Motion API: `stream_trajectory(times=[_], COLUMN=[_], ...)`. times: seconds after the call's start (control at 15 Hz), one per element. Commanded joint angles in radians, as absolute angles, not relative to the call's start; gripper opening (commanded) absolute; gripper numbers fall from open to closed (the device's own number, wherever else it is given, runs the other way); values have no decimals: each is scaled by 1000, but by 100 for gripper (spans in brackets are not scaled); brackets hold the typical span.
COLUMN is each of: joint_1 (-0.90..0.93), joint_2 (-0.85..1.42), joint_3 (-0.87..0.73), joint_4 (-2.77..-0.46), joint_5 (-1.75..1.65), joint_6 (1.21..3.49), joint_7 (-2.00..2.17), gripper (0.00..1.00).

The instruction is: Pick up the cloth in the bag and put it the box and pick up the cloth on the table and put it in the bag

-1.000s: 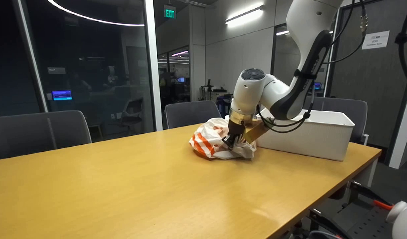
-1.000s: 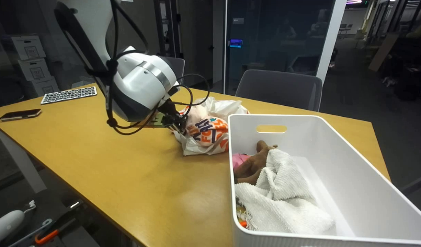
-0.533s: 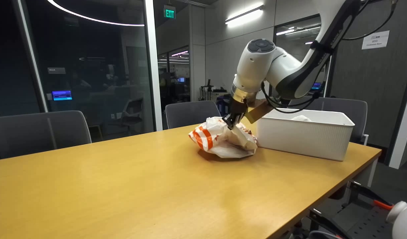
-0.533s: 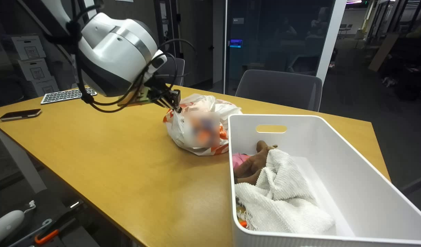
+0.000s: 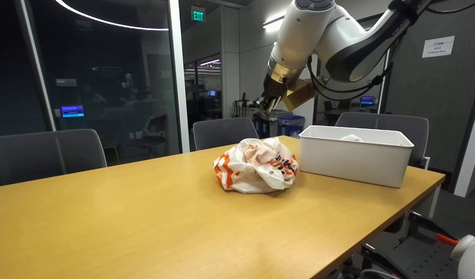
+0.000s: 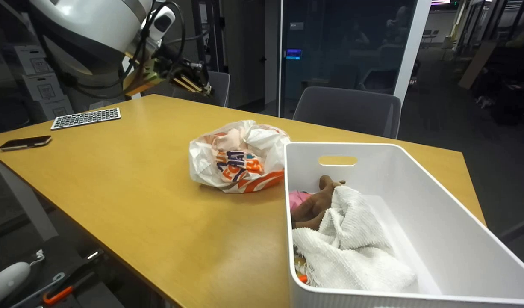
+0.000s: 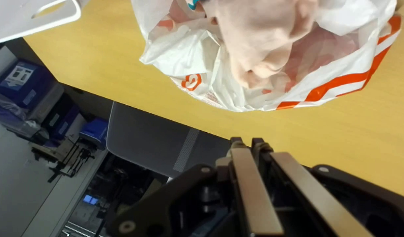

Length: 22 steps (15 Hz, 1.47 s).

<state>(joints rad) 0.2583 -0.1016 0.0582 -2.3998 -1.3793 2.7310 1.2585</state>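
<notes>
A white plastic bag point(image 5: 237, 176) with orange stripes sits crumpled on the table, and it also shows in an exterior view point(image 6: 202, 167). A pinkish-beige cloth point(image 7: 258, 36) lies in its open mouth, also visible in an exterior view point(image 5: 259, 154). The white box point(image 6: 416, 171) stands beside the bag and holds a white cloth point(image 6: 356, 248). My gripper point(image 5: 262, 111) is in the air above the bag, apart from it. In the wrist view, its fingertips point(image 7: 246, 142) stand a narrow gap apart with nothing between them. No loose cloth shows on the table.
The box also holds a brown toy-like thing point(image 6: 317, 205) and a pink thing point(image 6: 298, 198). A keyboard point(image 6: 86, 118) and a phone point(image 6: 26, 143) lie on the table point(image 5: 144, 217). Chairs point(image 5: 225, 133) stand along its far edge.
My gripper was at the bag, then had its edge raised at the fingertips. The gripper has now risen away without the bag, which has settled and shifted slightly away from the box.
</notes>
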Motion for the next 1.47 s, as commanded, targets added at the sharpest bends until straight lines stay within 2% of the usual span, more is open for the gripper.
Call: stream_trajectory(times=[0.0, 0.13, 0.2, 0.33, 0.4, 0.87, 1.07, 1.4], joint_1=[272, 276, 277, 281, 281, 275, 212, 212], joint_2=[-120, -104, -101, -106, -111, -120, -113, -58], joint_3=[61, 56, 56, 58, 60, 62, 104, 57], joint_4=[-2444, -2466, -2474, -2486, -2489, -2479, -2471, -2441], joint_5=[-1274, -1198, -1163, -1099, -1073, -1034, -1050, -1084], joint_6=[2724, 2738, 2736, 2714, 2702, 2566, 2566, 2624], joint_7=[1181, 1151, 1142, 1113, 1100, 1087, 1127, 1347], gripper=[1, 4, 27, 30, 36, 97, 100, 100])
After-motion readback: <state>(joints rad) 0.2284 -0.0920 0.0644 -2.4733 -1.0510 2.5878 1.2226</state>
